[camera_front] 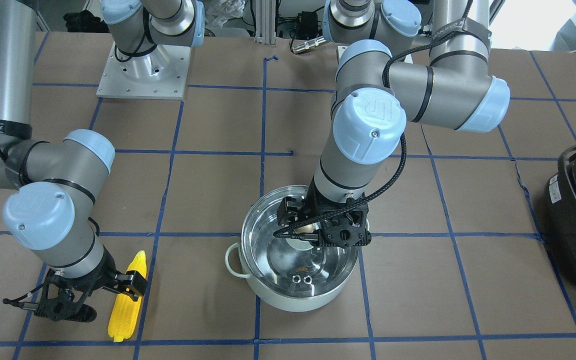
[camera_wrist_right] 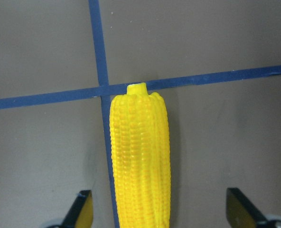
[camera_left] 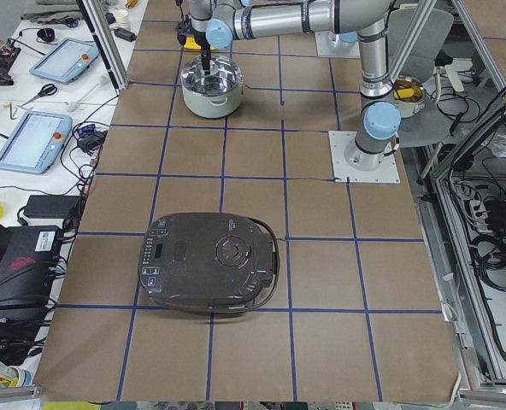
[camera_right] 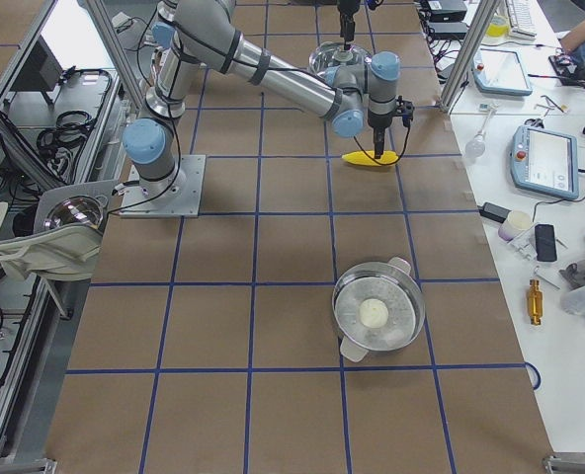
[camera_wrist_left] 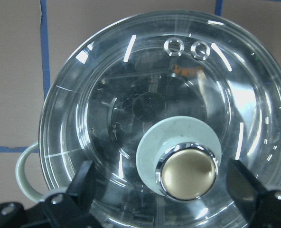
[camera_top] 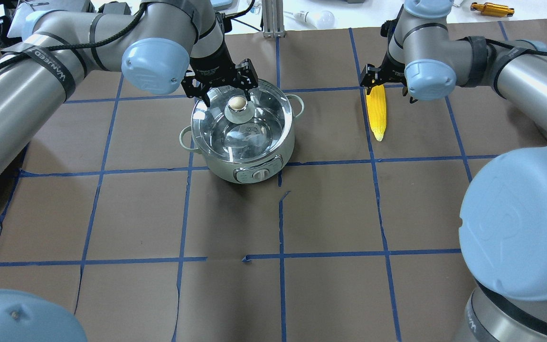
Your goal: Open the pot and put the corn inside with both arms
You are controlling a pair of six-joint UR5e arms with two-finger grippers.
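- Near the operator edge of the bench [camera_front: 208, 195], from the front: the pot [camera_front: 293, 300] stands about midway along, glass lid [camera_front: 268, 240] on, with the left claw [camera_front: 315, 230] hanging over it. The corn [camera_front: 127, 305] lies flat toward the right end, with the right claw [camera_front: 104, 297] above it.
- Overhead: the left claw's jaws stand apart beside the knob [camera_top: 238, 102]; the right claw covers one end of the corn.
- From the left end: the pot is small and far off; a black cooker [camera_left: 208, 260] sits well apart, nearer that end.
- From the right end: the corn lies close to the operator edge, with the pot beyond it; I cannot tell the claws' state here.
- Left wrist: the jaws are apart, flanking the knob and touching nothing. The knob sits nearer one finger, so closing could shove the lid sideways. Its smooth dome may also slip and drop the glass.
- Right wrist: the jaws are apart either side of the corn, clear of it. A slick, tapered cob gripped off-middle could pivot, droop and catch the pot's rim.
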